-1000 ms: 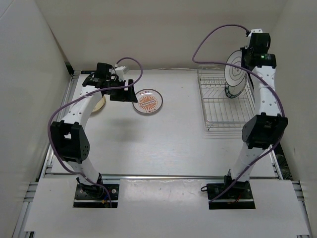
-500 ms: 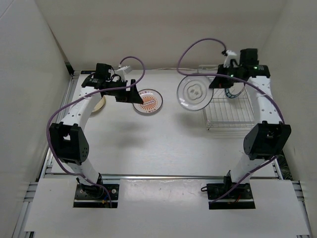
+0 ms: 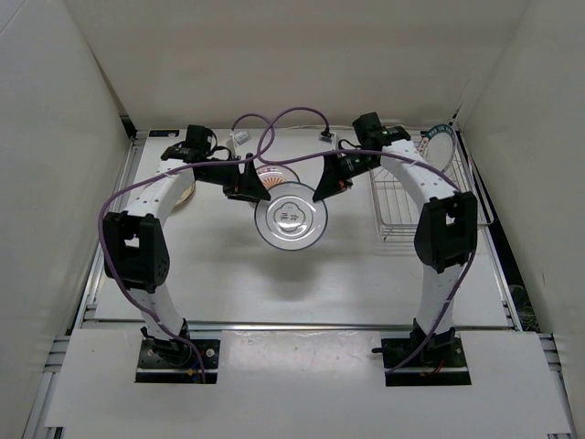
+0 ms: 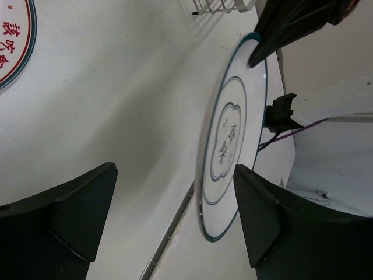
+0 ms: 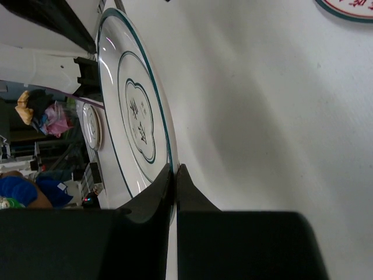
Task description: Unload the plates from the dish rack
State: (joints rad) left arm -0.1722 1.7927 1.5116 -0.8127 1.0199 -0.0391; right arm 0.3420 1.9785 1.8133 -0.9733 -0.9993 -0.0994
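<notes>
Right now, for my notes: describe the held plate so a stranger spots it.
Find the table centre, between the arms. The plate hangs there, rim in the jaws of the right gripper. Unlike the orange-patterned plate behind it, it has thin teal rings.

Seen from above, the left arm (image 3: 151, 197) is covering nearly all of the cream-yellow plate (image 3: 188, 192) at 9 o'clock on the surface (image 3: 228, 274). The blue-rimmed plate (image 3: 291, 218), held up in the right gripper (image 3: 327, 190), is masking the 6 o'clock half of the orange-red plate (image 3: 277, 173). The right arm (image 3: 416, 178) is crossing the dish rack (image 3: 398, 208), where a racked plate (image 3: 442, 137) at 1 o'clock is showing much of its white face and rim, its pattern too small to tell. Both wrist views are cropping the orange-red plate to a sliver, at 11 o'clock for the left and 1 o'clock for the right.
</notes>
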